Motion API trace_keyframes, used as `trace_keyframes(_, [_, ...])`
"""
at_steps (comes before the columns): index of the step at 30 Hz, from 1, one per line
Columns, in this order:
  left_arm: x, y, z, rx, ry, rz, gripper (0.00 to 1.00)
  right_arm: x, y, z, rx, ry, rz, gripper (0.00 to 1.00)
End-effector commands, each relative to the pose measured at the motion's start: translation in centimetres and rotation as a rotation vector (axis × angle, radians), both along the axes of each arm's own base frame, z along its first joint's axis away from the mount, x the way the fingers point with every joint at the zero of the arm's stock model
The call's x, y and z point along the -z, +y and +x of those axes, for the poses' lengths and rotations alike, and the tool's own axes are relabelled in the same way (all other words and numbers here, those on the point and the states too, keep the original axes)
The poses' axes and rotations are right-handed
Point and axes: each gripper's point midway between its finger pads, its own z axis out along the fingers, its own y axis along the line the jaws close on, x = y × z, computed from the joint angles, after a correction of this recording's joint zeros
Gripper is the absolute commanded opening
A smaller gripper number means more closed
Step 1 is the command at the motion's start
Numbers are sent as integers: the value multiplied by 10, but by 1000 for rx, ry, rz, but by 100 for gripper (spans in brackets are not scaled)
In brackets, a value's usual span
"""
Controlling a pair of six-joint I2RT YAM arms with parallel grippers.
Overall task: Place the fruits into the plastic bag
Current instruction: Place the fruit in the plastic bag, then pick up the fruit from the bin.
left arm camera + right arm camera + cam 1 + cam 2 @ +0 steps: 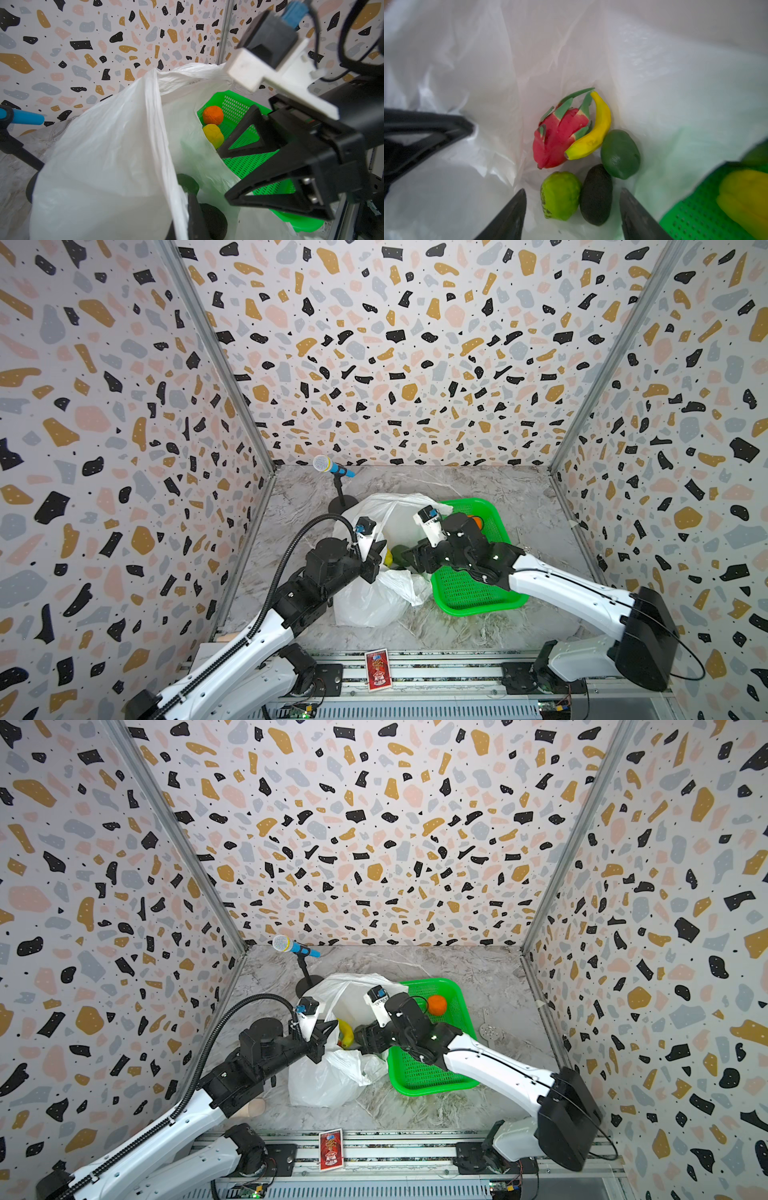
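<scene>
Near edge: a red playing card [378, 669] lies flat between the two arm bases, with the marbled table [457, 630] beyond it.

The plastic bag [374, 601] sits left of centre. It is crumpled low at the front, and its mouth stands open farther back. The left gripper [332, 1026] is clamped tight on the bag's rim at the left side of the mouth, holding it up. The right gripper [572, 192] hangs over the mouth from the other side, jaws spread wide with nothing between them.

Right wrist view, looking down into the bag:
- The bumpy light-green fruit [560, 195] and dark avocado [596, 195] touch side by side under the jaws.
- Past them is a green avocado [619, 154].
- The banana [593, 133] curves against the dragon fruit [556, 141].
- All five rest on the bag's bottom.

The green mesh tray [469, 593] is just right of the bag, with the plastic lapping its edge. The lemon [214, 135] and orange [213, 115] sit in it, touching, toward the tray's far end.

Farthest back, a blue-handled microphone [330, 465] stands on a small stand by the back wall, behind the bag.
</scene>
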Motion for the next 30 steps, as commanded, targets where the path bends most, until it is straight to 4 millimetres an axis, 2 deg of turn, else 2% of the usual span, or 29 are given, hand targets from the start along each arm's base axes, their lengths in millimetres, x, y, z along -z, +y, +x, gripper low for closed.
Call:
trace_keyframes(1, [-18,-3,0,14,-50,-49,0,-31,-46,9,178,-135,46,72])
trace_keyframes(3, [-17,-3,1,13,-51,-49,0,-33,-81,14,311,-140,85,73])
trace_keyframes(6, [-17,-3,1,13,-49,-51,0,-20,-134,27,500,-73,159,76])
trace_keyframes(8, [-16,-3,1,11,-46,-56,0,-9,-156,35,558,-11,209,78])
trace_keyframes(11, [-16,-4,1,14,-39,-64,0,14,-171,48,574,104,226,80])
trace_keyframes(19, [-16,-1,0,5,-40,-61,0,67,-150,83,453,295,12,84])
trace_keyframes(26, [-17,-1,0,3,-42,-59,0,99,-131,120,402,365,-76,84])
trace_keyframes(30, [-18,-1,0,2,-43,-61,0,130,-113,126,345,446,-121,83])
